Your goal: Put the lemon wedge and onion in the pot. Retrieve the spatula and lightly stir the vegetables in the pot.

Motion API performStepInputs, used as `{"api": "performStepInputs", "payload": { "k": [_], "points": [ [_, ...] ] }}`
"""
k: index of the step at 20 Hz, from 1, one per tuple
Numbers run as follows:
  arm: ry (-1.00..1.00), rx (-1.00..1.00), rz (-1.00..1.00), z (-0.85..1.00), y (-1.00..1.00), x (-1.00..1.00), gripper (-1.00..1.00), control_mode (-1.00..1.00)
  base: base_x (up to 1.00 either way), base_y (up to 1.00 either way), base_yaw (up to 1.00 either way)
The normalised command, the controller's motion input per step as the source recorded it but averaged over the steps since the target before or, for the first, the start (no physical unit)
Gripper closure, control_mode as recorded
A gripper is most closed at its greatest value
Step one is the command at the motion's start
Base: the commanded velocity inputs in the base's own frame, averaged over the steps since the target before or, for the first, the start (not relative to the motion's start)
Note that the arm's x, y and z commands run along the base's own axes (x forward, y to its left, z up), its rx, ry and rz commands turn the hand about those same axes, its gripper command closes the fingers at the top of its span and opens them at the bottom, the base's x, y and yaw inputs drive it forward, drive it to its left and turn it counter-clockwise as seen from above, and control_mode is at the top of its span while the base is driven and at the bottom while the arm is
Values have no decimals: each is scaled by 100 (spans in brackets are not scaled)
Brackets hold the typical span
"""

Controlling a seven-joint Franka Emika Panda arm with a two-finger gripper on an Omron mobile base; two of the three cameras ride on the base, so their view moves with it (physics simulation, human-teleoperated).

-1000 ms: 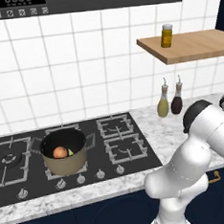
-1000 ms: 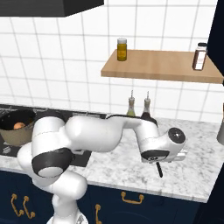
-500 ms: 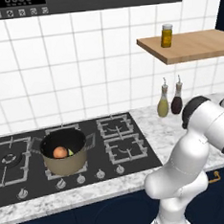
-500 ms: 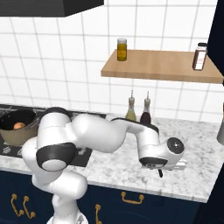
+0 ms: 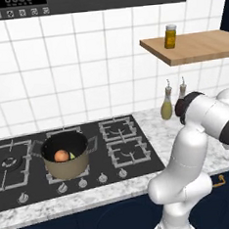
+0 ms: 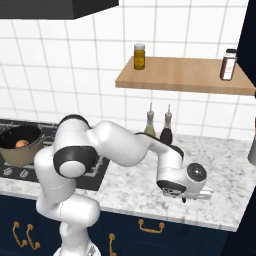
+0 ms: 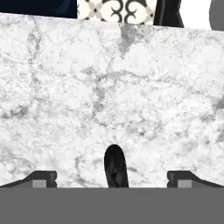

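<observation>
With the onion (image 5: 61,155) and lemon wedge (image 5: 72,155) already in the pot (image 5: 66,154), the fingers (image 7: 112,180) stand wide apart over the black spatula (image 7: 115,166) handle end on the counter (image 7: 109,96); gripping so near the tip, they may slip off.

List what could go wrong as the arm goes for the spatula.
The open gripper straddles only the rounded end of the spatula handle, so a grip there could be shallow and slip. The fingers sit close to the marble counter and may scrape it. The pot is far away, a long carry.
</observation>
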Motion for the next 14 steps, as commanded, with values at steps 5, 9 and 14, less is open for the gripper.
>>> {"api": "performStepInputs", "payload": {
  "k": [5,9,14],
  "points": [
    [0,0,0,-25,-2,0,-100,-100,0,0,0],
    [0,0,0,-21,0,0,100,-100,0,0,0],
    [0,0,0,-2,0,0,100,-100,0,0,0]
  ]
}}
